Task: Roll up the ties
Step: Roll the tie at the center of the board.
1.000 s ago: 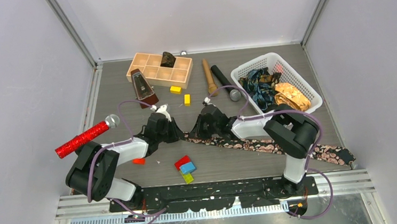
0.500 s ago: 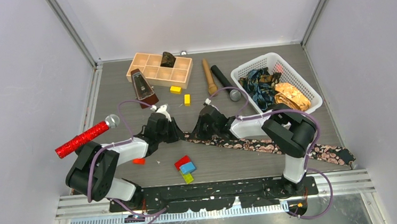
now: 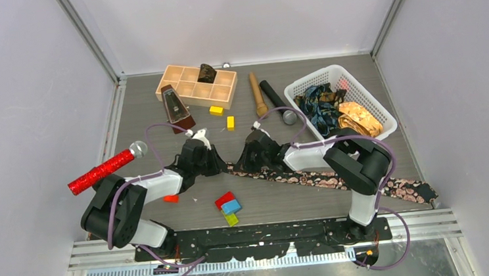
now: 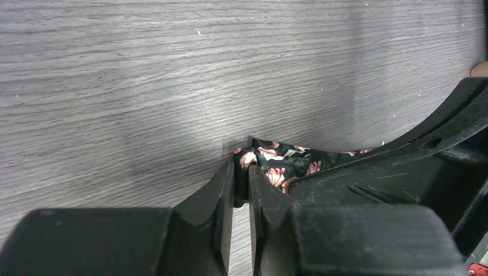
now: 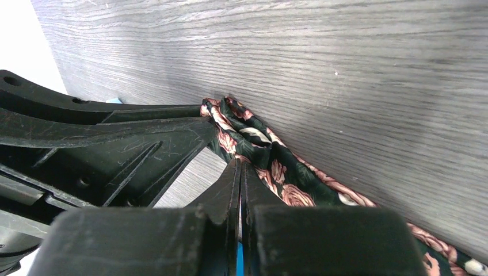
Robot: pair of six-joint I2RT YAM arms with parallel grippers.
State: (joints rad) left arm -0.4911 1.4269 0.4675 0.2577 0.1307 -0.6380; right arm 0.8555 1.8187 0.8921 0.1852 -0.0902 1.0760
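Observation:
A long black tie with pink roses lies across the table from the middle to the near right edge. Its left end is bunched into folds between my two grippers. My left gripper is low on the table, shut on a fold of that tie, with dark fabric pinched at its tips. My right gripper faces it, its jaws shut and their tips against the folded end of the tie. A blue-teal tie and a golden-orange tie lie in the basket.
A white basket stands at the back right and a wooden compartment tray holding a dark roll at the back. A metronome, yellow blocks, a wooden handle, a black microphone, a red glittery microphone and coloured blocks lie around the grippers.

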